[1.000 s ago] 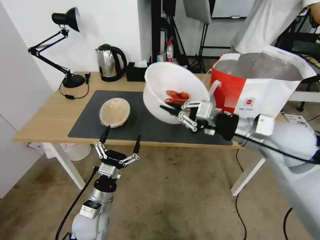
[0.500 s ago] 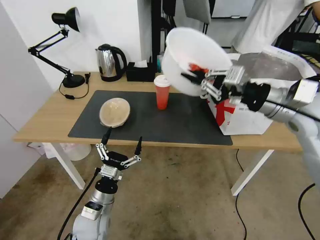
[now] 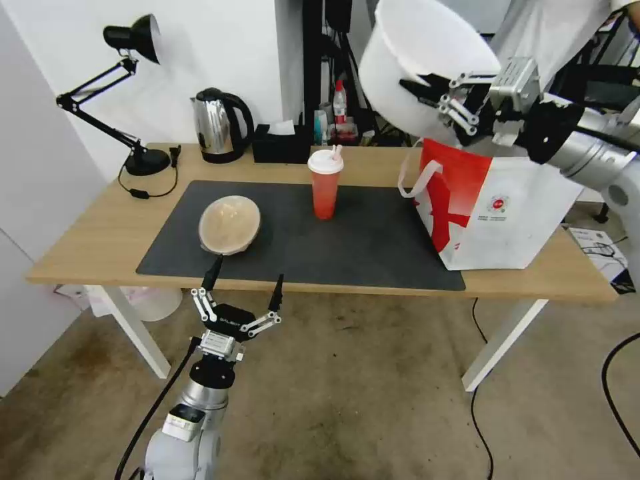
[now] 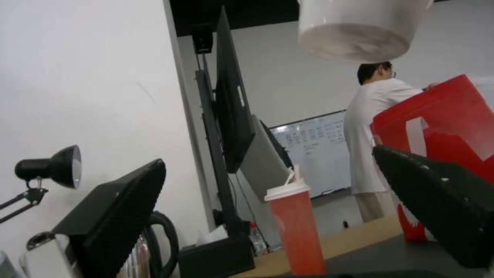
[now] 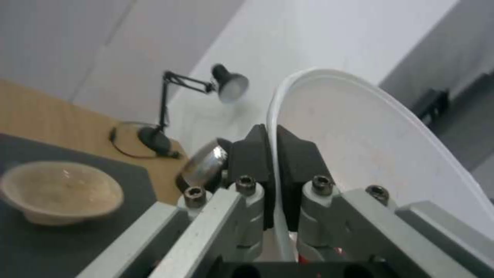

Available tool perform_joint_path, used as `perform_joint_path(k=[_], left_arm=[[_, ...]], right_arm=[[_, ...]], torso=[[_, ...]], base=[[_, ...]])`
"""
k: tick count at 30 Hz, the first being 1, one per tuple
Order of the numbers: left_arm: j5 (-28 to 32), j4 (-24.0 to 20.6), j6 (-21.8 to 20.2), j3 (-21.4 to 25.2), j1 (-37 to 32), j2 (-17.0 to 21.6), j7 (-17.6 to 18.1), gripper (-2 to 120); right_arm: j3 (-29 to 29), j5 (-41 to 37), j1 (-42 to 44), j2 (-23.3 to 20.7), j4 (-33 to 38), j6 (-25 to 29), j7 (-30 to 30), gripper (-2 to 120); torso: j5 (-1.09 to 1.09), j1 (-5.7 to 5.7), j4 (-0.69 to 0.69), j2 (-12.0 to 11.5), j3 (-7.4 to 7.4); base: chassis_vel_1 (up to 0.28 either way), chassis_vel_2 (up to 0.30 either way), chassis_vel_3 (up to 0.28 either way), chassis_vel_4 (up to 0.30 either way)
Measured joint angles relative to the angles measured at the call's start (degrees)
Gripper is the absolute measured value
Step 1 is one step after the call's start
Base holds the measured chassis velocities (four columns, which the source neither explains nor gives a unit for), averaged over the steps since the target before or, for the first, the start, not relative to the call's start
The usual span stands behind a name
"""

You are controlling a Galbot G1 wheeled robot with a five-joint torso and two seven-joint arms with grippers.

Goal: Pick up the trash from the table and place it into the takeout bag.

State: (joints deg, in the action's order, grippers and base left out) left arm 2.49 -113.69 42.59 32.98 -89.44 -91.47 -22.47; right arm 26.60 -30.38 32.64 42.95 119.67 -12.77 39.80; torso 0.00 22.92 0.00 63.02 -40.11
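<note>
The white bowl [image 3: 417,60] is held high above the takeout bag [image 3: 497,203], its rim clamped between the closed fingers of the right gripper [image 3: 427,93]; its red scraps cannot be made out. The bag's opening is hidden behind the right arm. On the table [image 3: 100,233] the red cup [image 3: 325,187] and tan lidded bowl [image 3: 229,224] are left standing on the mat [image 3: 360,247]. The left gripper [image 3: 243,283] is kept spread open in front of the table's front edge.

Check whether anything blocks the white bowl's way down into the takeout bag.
Nothing visible does. The right end effector holds the white bowl by its rim, above the takeout bag; the bag's mouth lies hidden behind the arm, so its inside is unconfirmed.
</note>
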Motion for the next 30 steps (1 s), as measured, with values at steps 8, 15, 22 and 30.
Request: perform_joint_path(k=[8,15,22,30], left_arm=[[0.0,0.28,0.47,0.05,-0.19,-0.01,0.02,100],[0.02,0.59,0.63,0.18,-0.08,-0.01,0.02,100],[0.02,0.86,0.75,0.28,-0.01,-0.01,0.02,100],[0.2,0.86,0.8,0.54,-0.14,0.02,0.05,100]], right_arm=[[-0.38,0.7,-3.41,-0.21,-5.37,0.21,-0.15,0],[0.72,4.31,-3.41,0.16,-10.38,1.36,-0.15,0],[3.0,8.0,-2.78,0.73,-15.19,2.75,-0.09,0],[5.63,10.18,-0.8,1.29,-18.41,4.17,-0.02,0]], torso=[[0.0,0.0,0.0,0.0,0.0],[0.01,0.0,0.0,0.01,0.0],[0.0,0.0,0.0,0.01,0.0],[0.0,0.0,0.0,0.01,0.0]], base=[[0.0,0.0,0.0,0.0],[0.0,0.0,0.0,0.0],[0.0,0.0,0.0,0.0],[0.0,0.0,0.0,0.0]])
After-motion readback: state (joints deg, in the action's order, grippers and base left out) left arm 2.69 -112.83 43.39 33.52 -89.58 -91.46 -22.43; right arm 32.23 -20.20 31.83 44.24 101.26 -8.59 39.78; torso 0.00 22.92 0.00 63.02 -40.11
